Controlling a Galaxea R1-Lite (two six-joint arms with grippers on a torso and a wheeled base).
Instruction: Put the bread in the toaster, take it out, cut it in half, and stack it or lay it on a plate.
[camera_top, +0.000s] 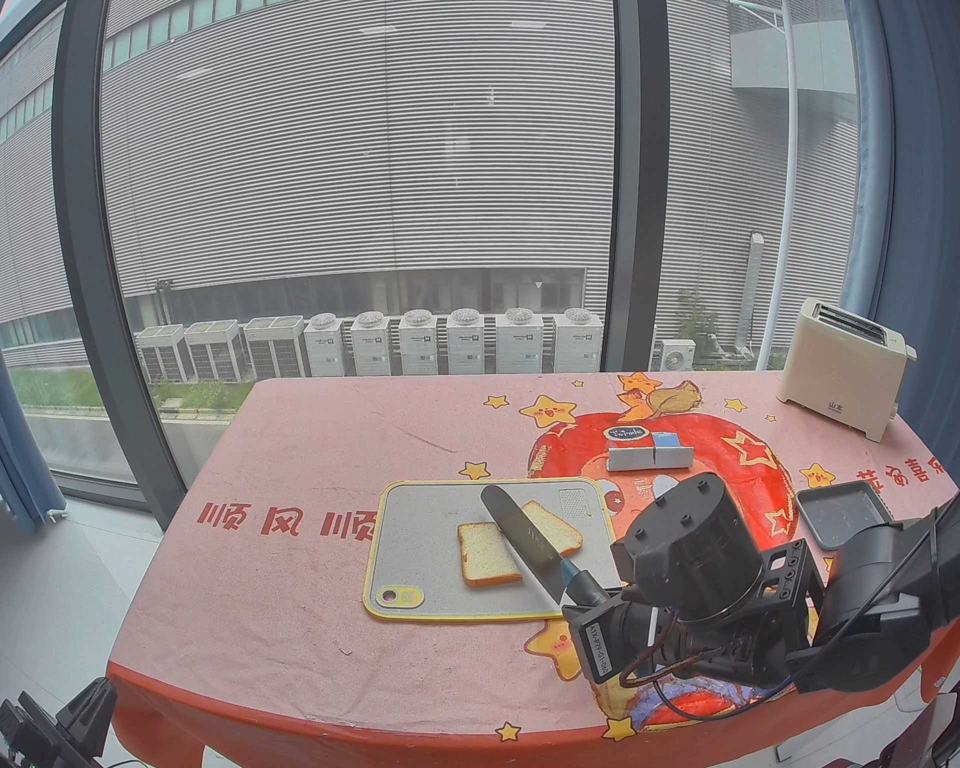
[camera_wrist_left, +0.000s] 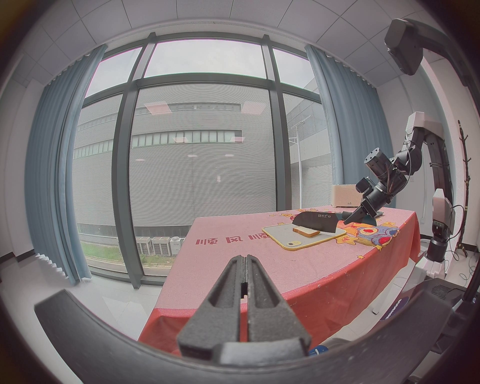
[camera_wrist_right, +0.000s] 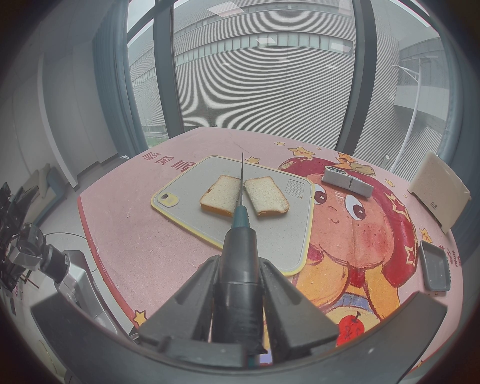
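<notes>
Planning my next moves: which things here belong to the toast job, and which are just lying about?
Job: bread halves, knife in the right pincer, cutting board, toaster, dark tray.
Lying about: grey holder block, patterned tablecloth.

My knife (camera_top: 528, 543) slants across the board (camera_top: 420, 545), blade over the seam between the two bread halves (camera_top: 487, 555), barring the way in from my right. Bare board lies left of the bread, with bare cloth (camera_top: 290, 610) beyond. Block (camera_top: 650, 456), tray (camera_top: 842, 512) and toaster (camera_top: 845, 368) stand well apart on my right.
</notes>
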